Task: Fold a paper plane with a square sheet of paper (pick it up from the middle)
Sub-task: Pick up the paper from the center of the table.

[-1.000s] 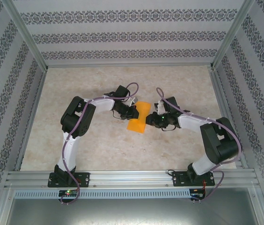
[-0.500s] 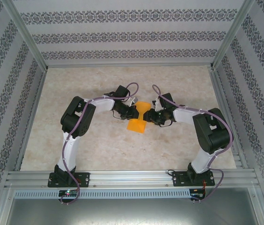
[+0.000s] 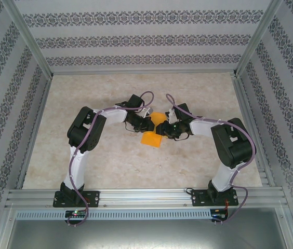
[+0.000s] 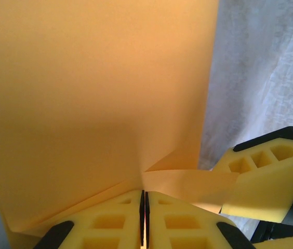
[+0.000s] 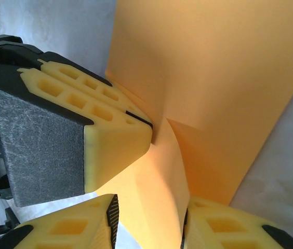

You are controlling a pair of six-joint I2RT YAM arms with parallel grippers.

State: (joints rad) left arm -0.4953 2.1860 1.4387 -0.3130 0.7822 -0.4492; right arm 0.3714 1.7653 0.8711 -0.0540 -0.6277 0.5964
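Note:
The square sheet of paper is bright orange, folded narrow, and lies mid-table between both grippers. My left gripper is shut on its left edge. In the left wrist view the sheet of paper rises in front of the left gripper, whose jaws are pressed together with a bent strip leading right to a right finger. My right gripper is open. In the right wrist view the right gripper straddles a raised flap of the paper, and the left gripper's fingers pinch it at the left.
The marble-patterned table is framed by aluminium rails and patterned walls. Both arms bend inward and their wrists nearly touch over the paper. Bare tabletop lies behind the left gripper.
My right arm has swung left until its gripper reached the paper's right side. The left gripper has stayed put, and the visible orange area has shrunk.

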